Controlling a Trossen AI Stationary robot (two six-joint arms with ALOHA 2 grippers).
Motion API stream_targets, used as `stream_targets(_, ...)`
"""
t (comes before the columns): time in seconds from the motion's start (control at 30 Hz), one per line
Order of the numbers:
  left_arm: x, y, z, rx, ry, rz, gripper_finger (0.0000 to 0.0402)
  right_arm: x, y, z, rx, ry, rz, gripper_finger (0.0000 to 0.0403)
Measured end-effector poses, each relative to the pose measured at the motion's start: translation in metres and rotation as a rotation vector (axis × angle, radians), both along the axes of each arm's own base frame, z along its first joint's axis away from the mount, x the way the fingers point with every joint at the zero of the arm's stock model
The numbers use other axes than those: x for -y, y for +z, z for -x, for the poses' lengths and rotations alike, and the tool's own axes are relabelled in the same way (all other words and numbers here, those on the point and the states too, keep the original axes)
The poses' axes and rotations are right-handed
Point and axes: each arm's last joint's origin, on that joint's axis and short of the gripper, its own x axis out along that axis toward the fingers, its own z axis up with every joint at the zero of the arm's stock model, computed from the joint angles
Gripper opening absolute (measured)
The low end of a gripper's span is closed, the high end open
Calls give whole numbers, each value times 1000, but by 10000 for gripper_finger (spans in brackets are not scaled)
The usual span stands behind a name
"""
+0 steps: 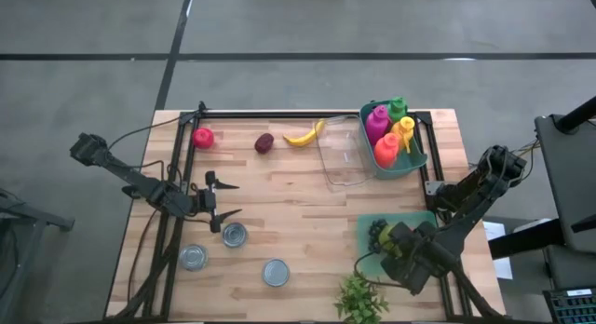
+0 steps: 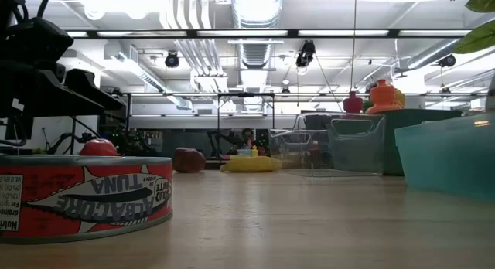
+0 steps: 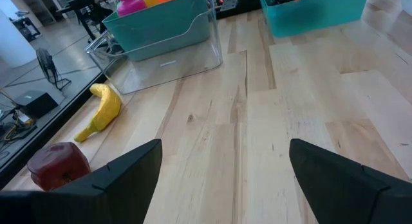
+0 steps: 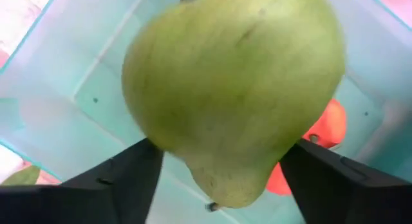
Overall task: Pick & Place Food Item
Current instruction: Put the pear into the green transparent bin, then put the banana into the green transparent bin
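Observation:
A green pear (image 4: 238, 89) fills the right wrist view, stem end toward the camera, above the floor of a teal bin (image 4: 77, 89). My right gripper (image 4: 223, 147) points down into this bin (image 1: 371, 223) at the table's near right. Its fingers stand open on either side of the pear's narrow end. An orange-red item (image 4: 325, 130) lies in the bin under the pear, and dark grapes (image 1: 380, 233) lie at the bin's far side. My left gripper (image 1: 223, 198) waits open over the table's left middle, with nothing between its fingers (image 3: 129, 169). My right gripper is letting go of the pear from above, pointing down, one finger on each side of the narrow stem end (image 4: 225, 185). Teal floor shows between the neck and the left finger (image 4: 129, 179). The pear's broad body hides the fingertips, so I cannot tell whether they touch it.
A red apple (image 1: 202, 137), a dark red fruit (image 1: 264, 142) and a banana (image 1: 304, 135) lie along the far edge. A clear container (image 1: 343, 155) and a teal bin of bottles (image 1: 399, 138) stand far right. Three tins (image 1: 234, 235) sit near left, a green plant (image 1: 361, 301) at the near edge.

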Motion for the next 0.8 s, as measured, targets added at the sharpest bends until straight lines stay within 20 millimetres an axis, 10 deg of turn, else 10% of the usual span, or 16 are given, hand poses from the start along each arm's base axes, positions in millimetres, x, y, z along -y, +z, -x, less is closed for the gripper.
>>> stream_targets(0.4,0,0,0,0,0,0,343,-2,2,-1,3,-13,-18,364)
stream_targets(0.8,0,0,0,0,0,0,343,-2,51,-5,68,-5,90,364)
